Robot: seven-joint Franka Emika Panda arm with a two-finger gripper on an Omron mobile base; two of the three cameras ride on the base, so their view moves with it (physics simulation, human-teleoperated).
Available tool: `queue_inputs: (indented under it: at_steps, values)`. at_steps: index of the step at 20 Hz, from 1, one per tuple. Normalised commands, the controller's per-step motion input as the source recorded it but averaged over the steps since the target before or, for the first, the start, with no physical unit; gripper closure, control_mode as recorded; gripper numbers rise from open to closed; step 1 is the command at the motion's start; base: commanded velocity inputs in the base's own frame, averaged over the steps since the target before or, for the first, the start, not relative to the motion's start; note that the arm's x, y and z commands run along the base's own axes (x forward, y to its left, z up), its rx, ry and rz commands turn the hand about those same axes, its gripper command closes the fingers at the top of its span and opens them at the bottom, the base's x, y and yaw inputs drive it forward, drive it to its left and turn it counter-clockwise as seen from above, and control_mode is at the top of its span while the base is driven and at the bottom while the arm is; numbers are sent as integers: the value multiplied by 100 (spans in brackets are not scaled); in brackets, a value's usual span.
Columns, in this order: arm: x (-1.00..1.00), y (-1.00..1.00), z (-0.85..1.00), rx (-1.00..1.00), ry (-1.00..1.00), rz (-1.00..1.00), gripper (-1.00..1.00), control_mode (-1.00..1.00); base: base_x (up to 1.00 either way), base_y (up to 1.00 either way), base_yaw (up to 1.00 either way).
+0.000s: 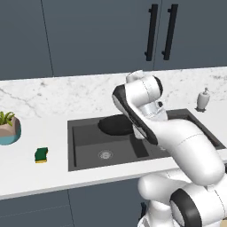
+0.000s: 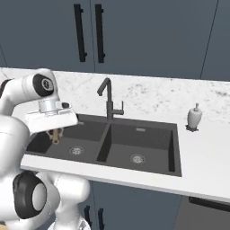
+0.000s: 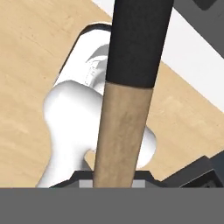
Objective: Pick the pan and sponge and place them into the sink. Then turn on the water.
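pincer (image 3: pixel 114 181): clamped on pan's (image 1: pixel 116 124) wooden handle | pan: tilted over sink (image 1: pixel 88 146) left basin | sponge (image 1: pixel 41 154): on desk (image 1: pixel 31 173), well apart

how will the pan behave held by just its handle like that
The pan is probably rigid but front-heavy: its wide black bowl hangs far from the wooden handle, so it may droop or twist. The handle looks smooth and rounded, so it could rotate in the gripper.

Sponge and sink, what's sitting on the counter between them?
Nothing: in the left base view, bare white counter separates the sponge from the sink.
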Motion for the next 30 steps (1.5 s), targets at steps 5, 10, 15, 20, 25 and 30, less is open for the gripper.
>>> queue_inputs:
  at_steps: [5,10,15,20,25,30]
  values:
    - [26,46,0,0,2,-37,100,-100,0,0,0]
    - [13,37,0,0,3,-39,100,-100,0,0,0]
    - [1,33,-23,0,0,-36,100,-100,0,0,0]
    - [0,33,-30,0,-5,-35,100,-100,0,0,0]
    - [4,37,-18,0,-9,-30,100,-100,0,0,0]
    - [38,46,-18,-4,1,-16,100,-100,0,0,0]
